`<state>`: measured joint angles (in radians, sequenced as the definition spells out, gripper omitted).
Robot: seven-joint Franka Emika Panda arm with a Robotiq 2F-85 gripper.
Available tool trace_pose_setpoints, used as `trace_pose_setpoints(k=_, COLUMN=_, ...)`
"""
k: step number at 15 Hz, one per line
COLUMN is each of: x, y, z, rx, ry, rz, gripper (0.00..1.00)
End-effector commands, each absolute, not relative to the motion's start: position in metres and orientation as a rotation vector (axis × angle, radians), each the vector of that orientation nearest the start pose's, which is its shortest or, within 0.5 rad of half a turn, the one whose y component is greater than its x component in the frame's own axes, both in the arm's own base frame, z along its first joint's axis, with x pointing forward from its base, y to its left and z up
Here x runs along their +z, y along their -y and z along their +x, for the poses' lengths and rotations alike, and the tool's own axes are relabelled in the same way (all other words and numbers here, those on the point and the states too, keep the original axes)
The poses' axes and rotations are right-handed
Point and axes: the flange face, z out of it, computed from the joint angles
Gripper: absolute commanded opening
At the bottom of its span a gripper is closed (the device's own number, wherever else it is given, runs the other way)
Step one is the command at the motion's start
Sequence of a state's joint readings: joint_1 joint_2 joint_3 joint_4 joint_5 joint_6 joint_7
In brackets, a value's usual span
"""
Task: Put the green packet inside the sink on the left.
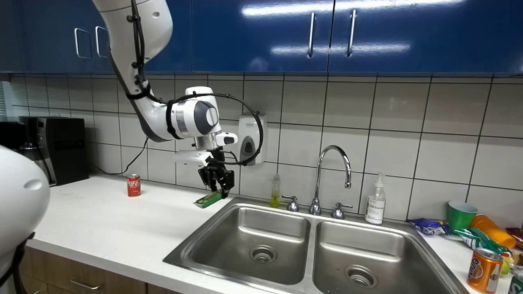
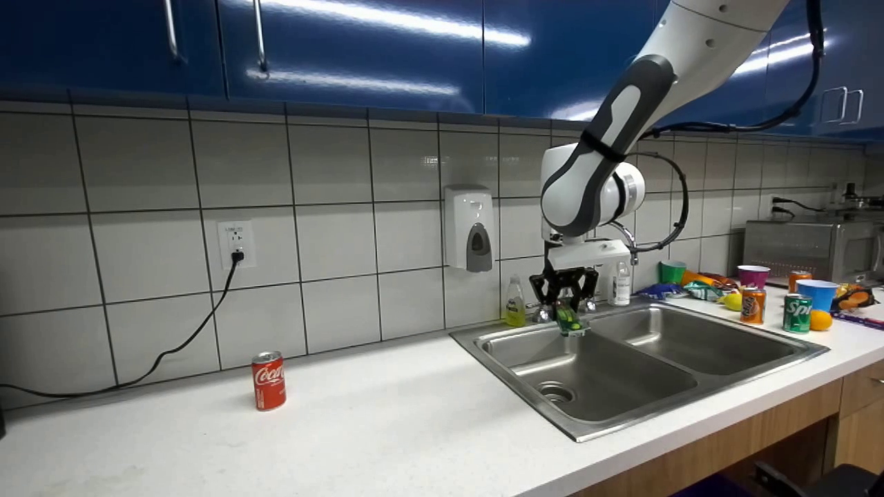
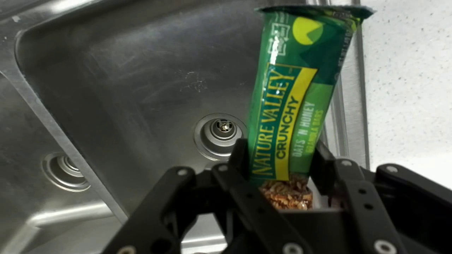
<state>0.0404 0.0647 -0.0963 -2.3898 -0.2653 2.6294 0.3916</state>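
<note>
Black jointed gripper [image 3: 281,160] clamps glossy green rectangular packet [image 3: 291,98] reading "Nature Valley Crunchy" near left stainless-steel sink basin [image 1: 245,237].

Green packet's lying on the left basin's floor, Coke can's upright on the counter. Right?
Not quite: the green packet isn't on the floor of the left basin; it's held up in the gripper, as both exterior views show. The Coke can is upright on the counter, as you say.

I hold the lettered green packet [image 3: 287,106] slanted at the wrist view's upper right, the steel sink [image 3: 141,88] centre-left.
</note>
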Motion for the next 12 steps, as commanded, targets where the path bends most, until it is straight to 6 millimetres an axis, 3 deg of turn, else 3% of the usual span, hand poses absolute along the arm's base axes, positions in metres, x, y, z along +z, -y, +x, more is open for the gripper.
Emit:
trace_pose_setpoints(k=1, x=0.306, y=0.043, z=0.510, rx=-0.340, ry=-0.445, rz=-3.231, gripper=0.20)
trace_pose_setpoints(k=11, x=0.268, y=0.077, z=0.508, rx=-0.277, ry=-0.540, rz=-3.225, gripper=0.20)
trace_pose_setpoints(k=12, x=0.271, y=0.073, z=0.509, rx=-0.252, ry=-0.512, rz=-3.230, gripper=0.45)
